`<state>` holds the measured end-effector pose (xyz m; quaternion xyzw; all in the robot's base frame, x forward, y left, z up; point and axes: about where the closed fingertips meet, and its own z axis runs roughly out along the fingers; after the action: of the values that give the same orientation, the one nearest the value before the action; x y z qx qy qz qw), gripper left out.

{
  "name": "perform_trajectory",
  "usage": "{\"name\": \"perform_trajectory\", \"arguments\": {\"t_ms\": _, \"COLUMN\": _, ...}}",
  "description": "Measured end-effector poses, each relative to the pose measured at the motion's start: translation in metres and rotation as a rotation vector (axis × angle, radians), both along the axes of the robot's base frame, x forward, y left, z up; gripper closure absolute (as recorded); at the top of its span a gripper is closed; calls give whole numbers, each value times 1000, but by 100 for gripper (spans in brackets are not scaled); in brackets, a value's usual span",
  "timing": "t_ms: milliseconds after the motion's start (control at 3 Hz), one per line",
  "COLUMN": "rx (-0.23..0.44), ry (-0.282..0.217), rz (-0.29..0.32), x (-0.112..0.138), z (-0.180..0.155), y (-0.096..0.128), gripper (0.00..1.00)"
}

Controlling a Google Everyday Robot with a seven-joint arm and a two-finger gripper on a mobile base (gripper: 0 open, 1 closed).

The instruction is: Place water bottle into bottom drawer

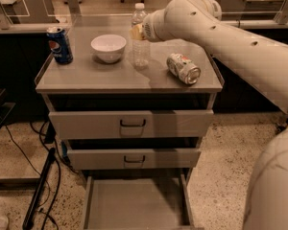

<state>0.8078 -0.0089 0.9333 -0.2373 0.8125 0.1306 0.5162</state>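
Observation:
The water bottle (140, 44) stands upright on the grey cabinet top (91, 78), just right of the white bowl; its white cap shows above my gripper. My gripper (137, 31) is at the end of the white arm reaching in from the right. It sits at the bottle's label height, against its upper part. The bottom drawer (134, 202) is pulled out at the foot of the cabinet, showing its flat grey floor with nothing in it.
A blue Pepsi can (60, 44) stands at the left of the top. A white bowl (108, 47) is in the middle and a silver can (183, 68) lies on its side at the right. Two upper drawers (132, 124) are slightly ajar. Cables (43, 190) lie on the floor at left.

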Motion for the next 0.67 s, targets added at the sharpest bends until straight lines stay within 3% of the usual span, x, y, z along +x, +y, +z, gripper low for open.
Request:
{"name": "perform_trajectory", "arguments": {"t_ms": 333, "rx": 22, "ry": -34, "rz": -8, "x": -16, "z": 25, "y": -13, "gripper": 100}}
{"name": "perform_trajectory", "arguments": {"t_ms": 667, "rx": 44, "ry": -74, "rz": -25, "x": -61, "z": 71, "y": -51, "gripper": 100}}
